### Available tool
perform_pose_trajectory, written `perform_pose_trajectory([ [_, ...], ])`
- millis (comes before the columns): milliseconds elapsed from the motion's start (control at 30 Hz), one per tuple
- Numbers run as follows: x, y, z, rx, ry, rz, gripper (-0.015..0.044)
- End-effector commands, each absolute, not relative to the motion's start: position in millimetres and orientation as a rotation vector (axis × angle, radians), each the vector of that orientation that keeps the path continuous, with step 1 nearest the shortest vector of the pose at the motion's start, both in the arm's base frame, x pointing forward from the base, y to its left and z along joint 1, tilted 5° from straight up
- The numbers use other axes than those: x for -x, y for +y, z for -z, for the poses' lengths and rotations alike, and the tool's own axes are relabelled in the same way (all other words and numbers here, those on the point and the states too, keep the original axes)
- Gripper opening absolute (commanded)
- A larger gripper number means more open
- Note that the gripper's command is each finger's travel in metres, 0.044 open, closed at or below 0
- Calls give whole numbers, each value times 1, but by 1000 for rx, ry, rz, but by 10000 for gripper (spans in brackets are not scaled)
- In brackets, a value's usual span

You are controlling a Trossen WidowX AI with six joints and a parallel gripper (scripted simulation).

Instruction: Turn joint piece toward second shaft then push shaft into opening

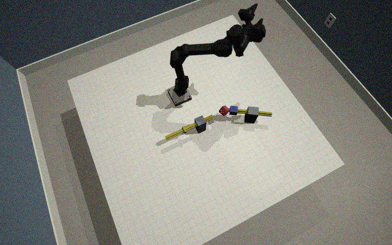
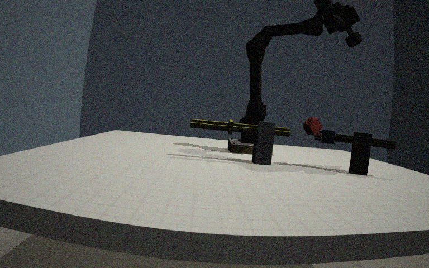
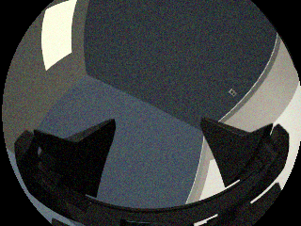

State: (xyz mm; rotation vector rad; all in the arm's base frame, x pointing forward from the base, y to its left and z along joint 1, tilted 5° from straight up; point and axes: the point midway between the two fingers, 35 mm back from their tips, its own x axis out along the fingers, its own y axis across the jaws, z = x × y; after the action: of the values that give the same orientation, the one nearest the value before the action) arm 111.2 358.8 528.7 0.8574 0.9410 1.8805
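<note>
— Where does the work stand?
— A robot's claw (image 1: 258, 13) (image 3: 160, 122), wide open and gripping nothing, hangs high above the table (image 1: 222, 181) (image 2: 210, 199), well apart from every shaft.

— And below it?
— The red joint piece (image 1: 223, 110) (image 2: 313, 126) sits tilted beside a blue piece (image 1: 234, 109) (image 2: 328, 137) on the fixed shaft (image 1: 265, 114) (image 2: 383, 144), its turning apparently not yet done.

— Farther from the claw?
— The second shaft (image 1: 175, 133) (image 2: 210, 124) runs through its block (image 1: 200, 124) (image 2: 263, 142), its near end short of the joint piece. Left to do, seemingly: alignment, release, push and final withdrawal.
</note>
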Motion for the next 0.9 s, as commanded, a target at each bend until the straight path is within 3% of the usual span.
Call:
perform_pose_trajectory([
  [0, -148, 360, -512, -875, 913, -1735, 440],
  [400, -246, 332, -451, -854, 883, -1303, 440],
  [867, -327, 252, -370, -711, 923, -821, 440],
])
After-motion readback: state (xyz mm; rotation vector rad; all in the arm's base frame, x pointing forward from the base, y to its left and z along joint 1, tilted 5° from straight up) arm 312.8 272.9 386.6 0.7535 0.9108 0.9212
